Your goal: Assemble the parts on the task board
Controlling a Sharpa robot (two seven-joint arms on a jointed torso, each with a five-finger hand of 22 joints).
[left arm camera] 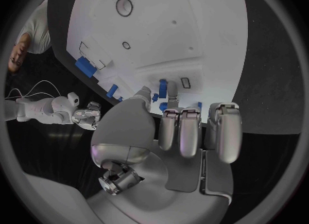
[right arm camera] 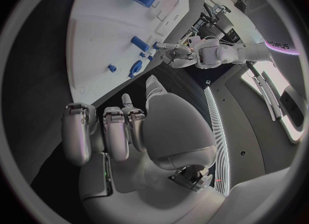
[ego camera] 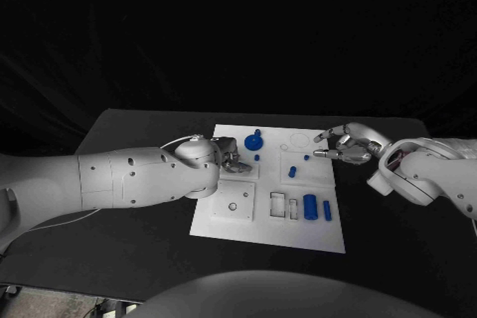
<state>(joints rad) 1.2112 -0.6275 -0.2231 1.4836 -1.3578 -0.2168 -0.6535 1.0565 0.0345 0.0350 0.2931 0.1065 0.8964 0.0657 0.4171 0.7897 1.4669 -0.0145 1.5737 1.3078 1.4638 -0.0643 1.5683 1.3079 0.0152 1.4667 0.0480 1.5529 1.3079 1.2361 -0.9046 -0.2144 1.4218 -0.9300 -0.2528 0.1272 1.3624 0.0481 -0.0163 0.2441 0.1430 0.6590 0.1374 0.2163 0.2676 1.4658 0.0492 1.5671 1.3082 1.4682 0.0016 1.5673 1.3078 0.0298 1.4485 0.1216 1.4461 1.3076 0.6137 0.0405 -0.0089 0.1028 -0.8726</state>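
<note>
Two white arms reach in over the black desk (ego camera: 129,242), one from each side of the flat white plastic task board (ego camera: 268,221). The left robot hand (ego camera: 227,159) sits over the board's far-left part, fingers curled inward, and I cannot tell whether it holds anything. The right robot hand (ego camera: 344,145) hovers at the board's far right corner, fingers apart and empty. Just beyond the left robot hand stands a round blue knob-shaped part (ego camera: 254,141), with a small blue peg (ego camera: 256,157) beside it. Between the two robot hands lies a short blue pin (ego camera: 292,172). Nearer the robot, below the right robot hand, a fat blue cylinder (ego camera: 311,206) and a slim blue bar (ego camera: 326,210) lie side by side.
</note>
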